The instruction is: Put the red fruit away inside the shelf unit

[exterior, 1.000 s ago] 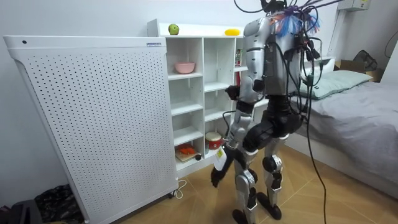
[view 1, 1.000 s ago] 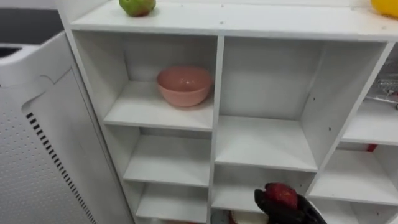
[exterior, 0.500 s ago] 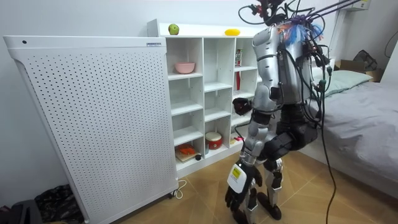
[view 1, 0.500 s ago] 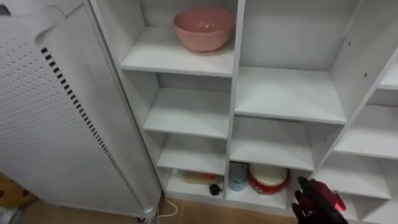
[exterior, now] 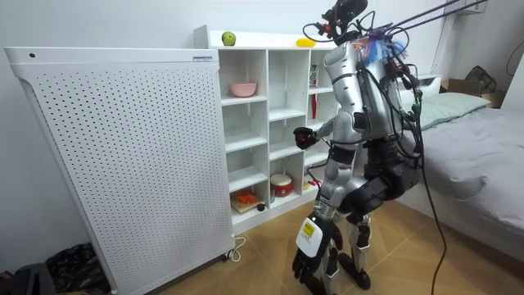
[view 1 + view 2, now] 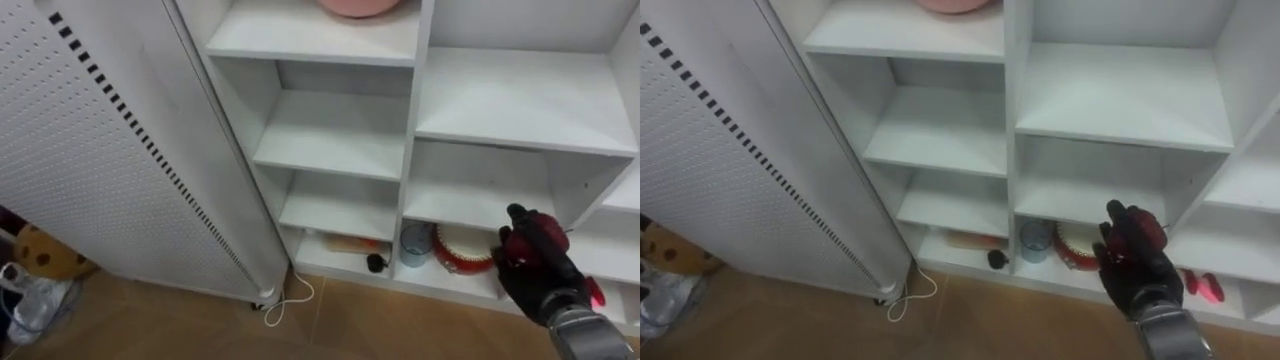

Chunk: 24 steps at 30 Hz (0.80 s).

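Note:
My right hand (image 6: 537, 268) is shut on a red fruit (image 6: 521, 241), of which only bits of red show between the dark fingers. It hovers in front of the lower right compartments of the white closet (image 6: 337, 132); the same hand (image 6: 1134, 258) shows in the right eye view. In the room view this hand (image 5: 304, 136) is held out at the middle shelves. My left hand (image 5: 313, 247) hangs low beside my leg with relaxed fingers. A green apple (image 5: 228, 38) and a yellow fruit (image 5: 305, 42) lie on the closet's top.
A pink bowl (image 5: 243, 88) stands on an upper left shelf. On the bottom shelf are a round red container (image 6: 460, 252), a blue cup (image 6: 414, 243) and a small black thing (image 6: 377, 263). A white perforated panel (image 6: 90, 150) stands on my left, a bed (image 5: 479, 156) behind me.
The eye view has tipped down from the closet's top to its bottom shelves and floor. My left arm still hangs down beside my leg. The right hand keeps the fruit at the shelves.

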Tool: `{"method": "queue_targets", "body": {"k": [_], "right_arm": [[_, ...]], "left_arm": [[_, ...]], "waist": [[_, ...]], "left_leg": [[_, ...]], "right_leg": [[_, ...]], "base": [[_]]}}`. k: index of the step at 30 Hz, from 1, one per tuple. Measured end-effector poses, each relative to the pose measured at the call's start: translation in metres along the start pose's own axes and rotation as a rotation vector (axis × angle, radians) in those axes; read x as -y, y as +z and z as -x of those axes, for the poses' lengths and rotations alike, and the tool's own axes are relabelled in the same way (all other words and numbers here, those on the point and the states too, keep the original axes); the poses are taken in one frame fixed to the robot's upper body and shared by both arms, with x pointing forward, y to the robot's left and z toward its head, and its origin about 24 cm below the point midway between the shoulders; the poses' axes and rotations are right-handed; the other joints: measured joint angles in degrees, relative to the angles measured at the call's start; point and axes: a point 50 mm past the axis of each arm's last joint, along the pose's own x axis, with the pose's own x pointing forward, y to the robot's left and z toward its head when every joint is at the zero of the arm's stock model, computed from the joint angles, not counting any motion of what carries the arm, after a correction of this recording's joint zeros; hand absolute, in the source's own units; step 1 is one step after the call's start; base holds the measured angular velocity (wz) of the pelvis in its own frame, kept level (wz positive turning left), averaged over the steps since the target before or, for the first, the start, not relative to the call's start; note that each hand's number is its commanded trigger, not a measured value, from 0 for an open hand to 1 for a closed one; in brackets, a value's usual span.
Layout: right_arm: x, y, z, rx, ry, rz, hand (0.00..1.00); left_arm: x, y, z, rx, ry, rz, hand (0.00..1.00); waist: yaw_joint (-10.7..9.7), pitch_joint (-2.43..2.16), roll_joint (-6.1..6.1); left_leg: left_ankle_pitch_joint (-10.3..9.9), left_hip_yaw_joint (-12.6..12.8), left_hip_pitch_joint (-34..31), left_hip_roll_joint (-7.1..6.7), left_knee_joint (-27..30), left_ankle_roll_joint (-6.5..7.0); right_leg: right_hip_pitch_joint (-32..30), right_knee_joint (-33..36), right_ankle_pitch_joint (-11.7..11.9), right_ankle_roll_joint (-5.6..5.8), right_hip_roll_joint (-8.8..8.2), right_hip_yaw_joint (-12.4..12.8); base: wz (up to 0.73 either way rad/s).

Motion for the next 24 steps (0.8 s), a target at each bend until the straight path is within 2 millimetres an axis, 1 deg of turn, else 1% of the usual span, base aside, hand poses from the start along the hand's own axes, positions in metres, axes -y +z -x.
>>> {"method": "queue_targets", "body": {"k": [1, 2, 4, 7, 8, 9, 10, 12, 16, 18, 20, 22, 24], "right_arm": [[-0.001, 0.002, 0.000, 0.005, 0.000, -0.003, 1.00], [-0.007, 0.005, -0.002, 0.013, 0.010, -0.011, 1.00], [-0.020, 0.012, -0.004, 0.031, 0.035, -0.018, 1.00], [-0.032, 0.021, -0.006, 0.052, 0.053, -0.012, 1.00], [-0.034, 0.022, -0.007, 0.057, 0.054, -0.007, 0.65], [-0.038, 0.024, -0.007, 0.065, 0.050, 0.004, 0.14], [-0.040, 0.025, -0.007, 0.069, 0.040, 0.017, 0.00], [-0.043, 0.028, -0.007, 0.081, 0.026, 0.042, 0.00], [-0.046, 0.034, -0.007, 0.103, -0.003, 0.057, 0.00], [-0.052, 0.036, -0.008, 0.111, -0.017, 0.055, 0.00], [-0.059, 0.040, -0.008, 0.121, -0.022, 0.053, 0.00], [-0.070, 0.044, -0.009, 0.131, -0.019, 0.048, 0.00], [-0.088, 0.049, -0.009, 0.146, -0.006, 0.038, 0.00]], "left_arm": [[0.000, 0.000, 0.000, 0.002, 0.002, 0.000, 0.00], [-0.001, 0.000, 0.000, 0.002, 0.008, 0.000, 0.00], [-0.001, 0.001, 0.000, 0.005, 0.015, 0.000, 0.00], [-0.001, 0.001, 0.000, 0.007, 0.017, -0.001, 0.00], [-0.001, 0.001, 0.000, 0.007, 0.018, -0.001, 0.00], [-0.001, 0.000, 0.000, 0.006, 0.020, -0.002, 0.00], [-0.002, -0.001, 0.000, 0.005, 0.029, -0.008, 0.00], [-0.003, 0.000, 0.001, 0.013, 0.037, -0.012, 0.00], [-0.008, -0.002, 0.001, 0.015, 0.050, -0.018, 0.00], [-0.009, -0.007, 0.004, 0.018, 0.056, -0.022, 0.00], [-0.009, -0.008, 0.005, 0.020, 0.057, -0.022, 0.00], [-0.010, -0.009, 0.005, 0.015, 0.061, -0.023, 0.00], [-0.010, -0.007, 0.006, 0.023, 0.077, -0.031, 0.00]], "waist": [[0.0, -0.01, -0.01], [0.0, -0.01, 0.01], [-0.2, -0.02, 0.00], [-0.2, -0.03, 0.00], [-0.2, -0.03, 0.00], [-0.2, -0.07, 0.07], [-0.2, -0.09, 0.10], [-0.2, -0.09, 0.09], [0.0, -0.10, 0.12], [-0.1, -0.26, 0.36], [-0.1, -0.32, 0.46], [-0.2, -0.36, 0.51], [-0.2, -0.45, 0.63]], "left_leg": [[-0.1, 0.1, -0.4, 0.02, 0.5, 0.06], [-0.5, 0.2, -1.2, -0.02, 1.2, 0.10], [-0.6, 0.9, -2.5, -0.05, 1.7, 0.12], [-0.6, 1.3, -3.0, -0.23, 2.3, 0.17], [-0.6, 1.4, -3.1, -0.29, 2.5, 0.20], [-0.8, 1.4, -3.2, -0.25, 2.9, 0.15], [-1.1, 1.5, -3.4, -0.12, 3.3, 0.11], [-1.2, 1.5, -3.6, 0.01, 4.1, 0.03], [-1.2, 1.5, -4.2, 0.06, 4.5, -0.02], [-1.2, 1.4, -4.7, 0.23, 5.0, -0.07], [-1.2, 1.2, -4.9, 0.24, 5.1, -0.12], [-1.1, 1.1, -5.0, 0.21, 5.1, -0.11], [-1.1, 1.1, -5.0, 0.10, 5.0, -0.09]], "right_leg": [[-0.4, 0.5, -0.3, 0.09, -0.03, 0.1], [-1.3, 1.2, -0.7, 0.19, -0.10, 0.3], [-2.9, 2.3, -0.9, 0.03, -0.48, 0.5], [-4.0, 3.7, -1.1, 0.07, -0.50, 1.3], [-4.2, 4.0, -1.2, 0.06, -0.53, 1.5], [-4.3, 4.2, -1.4, -0.06, -0.50, 1.6], [-4.4, 4.6, -1.7, -0.21, -0.52, 1.6], [-4.4, 5.2, -2.5, -0.26, -0.72, 1.7], [-4.9, 6.1, -2.5, -0.35, -0.82, 1.6], [-5.2, 6.2, -2.5, -0.47, -0.70, 1.3], [-5.4, 6.1, -2.4, -0.54, -0.68, 1.2], [-5.4, 6.1, -2.4, -0.56, -0.74, 1.2], [-5.4, 6.1, -2.3, -0.53, -0.86, 1.1]], "base": [[0.09], [0.00], [-0.03], [-0.02], [0.00], [0.00], [0.00], [0.04], [0.08], [0.00], [0.00], [0.00], [0.00]]}}
